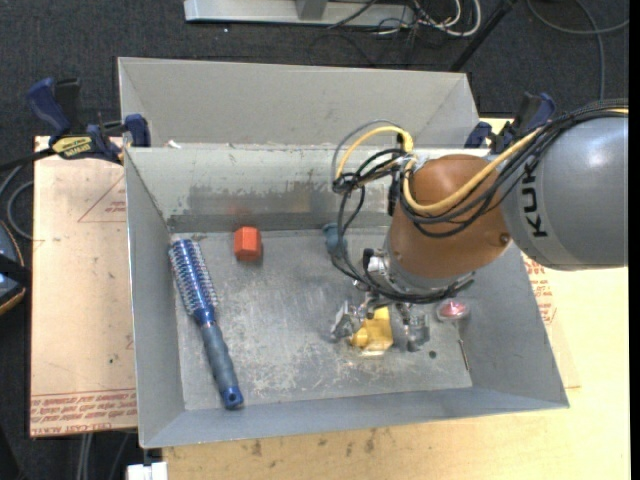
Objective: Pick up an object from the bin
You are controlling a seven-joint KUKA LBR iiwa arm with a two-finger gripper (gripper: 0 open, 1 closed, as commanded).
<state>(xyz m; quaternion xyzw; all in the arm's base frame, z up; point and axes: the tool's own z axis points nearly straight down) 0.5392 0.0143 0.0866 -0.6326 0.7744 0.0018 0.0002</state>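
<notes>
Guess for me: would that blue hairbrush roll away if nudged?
Probably a little: the blue hairbrush has a round bristled head and slim handle, so it could roll sideways. It looks like stiff plastic, likely light.

dark grey carpet [60,28] covers the floor, with loose black cables [420,8] and a pale metal stand base [290,6] lying along the top edge.
</notes>
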